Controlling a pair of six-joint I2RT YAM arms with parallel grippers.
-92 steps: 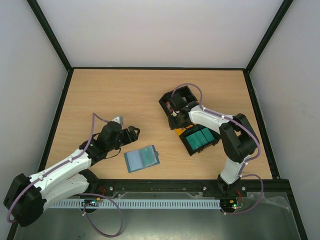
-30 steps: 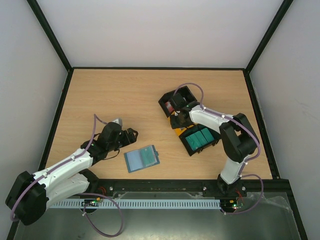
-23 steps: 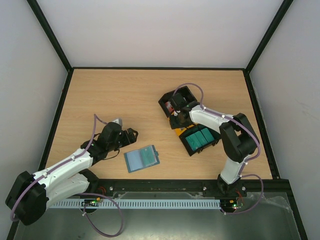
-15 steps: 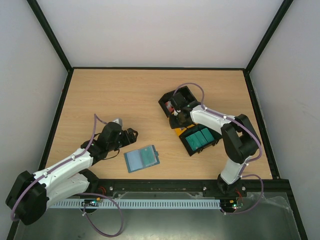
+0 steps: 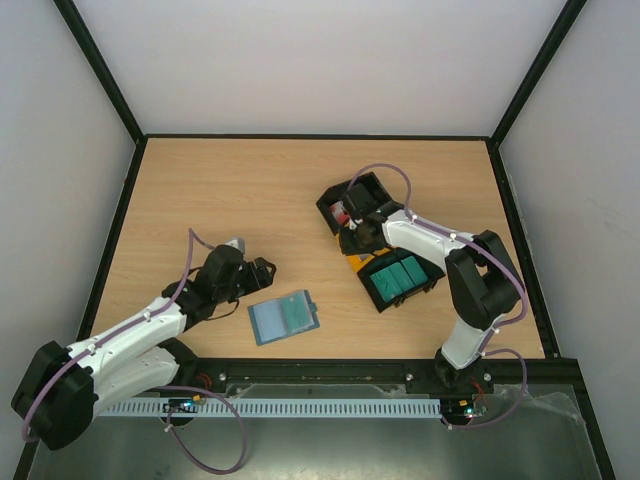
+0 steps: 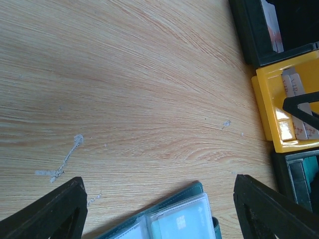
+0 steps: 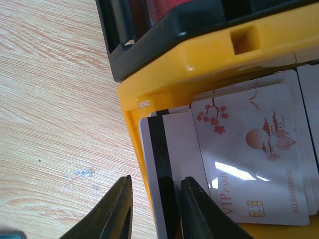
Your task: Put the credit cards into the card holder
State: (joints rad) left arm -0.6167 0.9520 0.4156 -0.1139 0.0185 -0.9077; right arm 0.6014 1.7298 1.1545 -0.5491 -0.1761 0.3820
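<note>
The teal card holder (image 5: 284, 318) lies unfolded near the front of the table, and its clear slots (image 6: 174, 221) show in the left wrist view. My left gripper (image 5: 265, 268) hovers open just left of it, and the holder's edge shows between its jaws (image 6: 157, 181) in that view. White credit cards (image 7: 249, 159) with red blossoms lie stacked in the yellow bin (image 7: 199, 55). One card (image 7: 172, 154), back up with a black stripe, lies against the bin's left wall. My right gripper (image 7: 155, 179) reaches down there, its narrowed jaws straddling that wall and the striped edge with a gap left.
A black bin (image 5: 350, 200) holding reddish cards (image 7: 164, 7) adjoins the yellow bin (image 5: 356, 263). A dark-green bin (image 5: 400, 278) sits on the near side. Black frame rails edge the table (image 5: 230, 190).
The right gripper's jaws have drawn closer together over the yellow bin's edge, and that arm shifted slightly. The left arm and the card holder stay put.
</note>
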